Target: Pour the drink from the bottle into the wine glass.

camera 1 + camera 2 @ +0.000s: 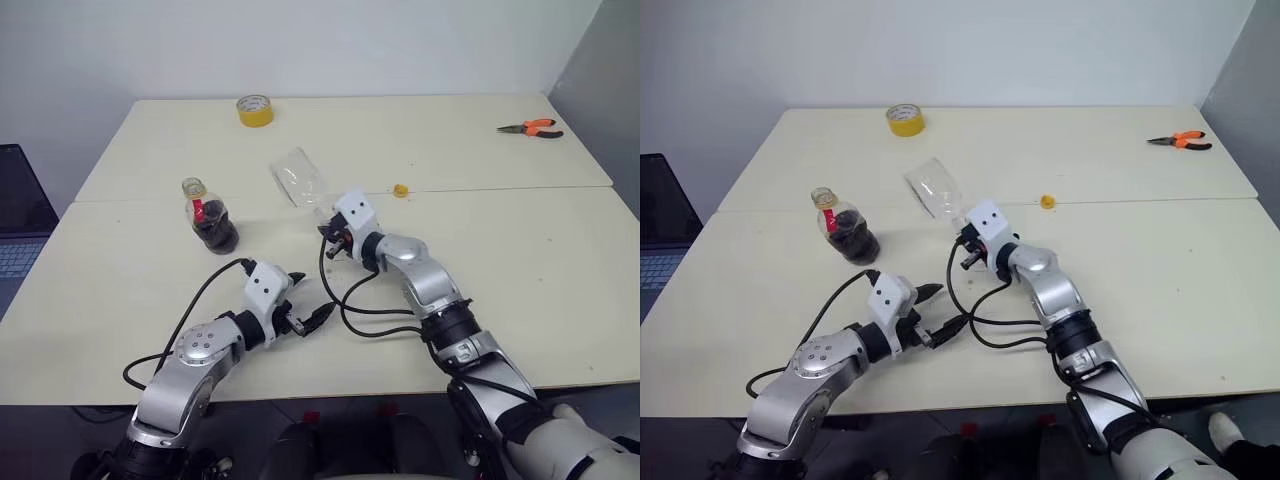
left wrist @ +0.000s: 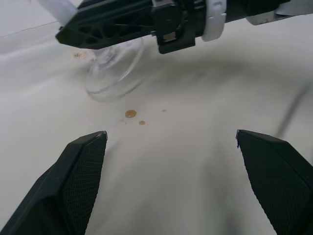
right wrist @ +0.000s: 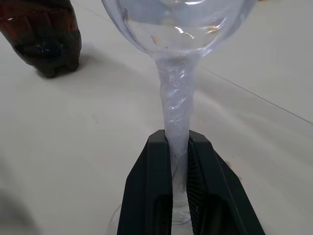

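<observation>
Right gripper (image 3: 178,161) clamped on the stem of the wine glass (image 1: 297,177), black fingers (image 3: 151,196) pressed against the stem on both sides. Glass held tilted, bowl leaning toward the far left, foot near the gripper. No liquid visible in the bowl.

Left gripper (image 1: 303,303) spread wide, holding nothing, hovering low over the near part of the table (image 1: 560,260), near and left of the right gripper. Fingertips (image 2: 88,161) well apart in the left wrist view, with a few small brown drops (image 2: 130,114) on the tabletop between them and the glass foot.

Bottle (image 1: 208,216) upright on the table, left of the glass and apart from both grippers. Mouth uncapped. Red label at the neck. Dark brown drink (image 1: 216,232) filling the lower body.

Small yellow cap (image 1: 400,190) lying on the table, right of the glass. Yellow tape roll (image 1: 254,110) at the far edge. Orange-handled pliers (image 1: 532,128) at the far right. Laptop (image 1: 20,225) partly visible off the left edge.
</observation>
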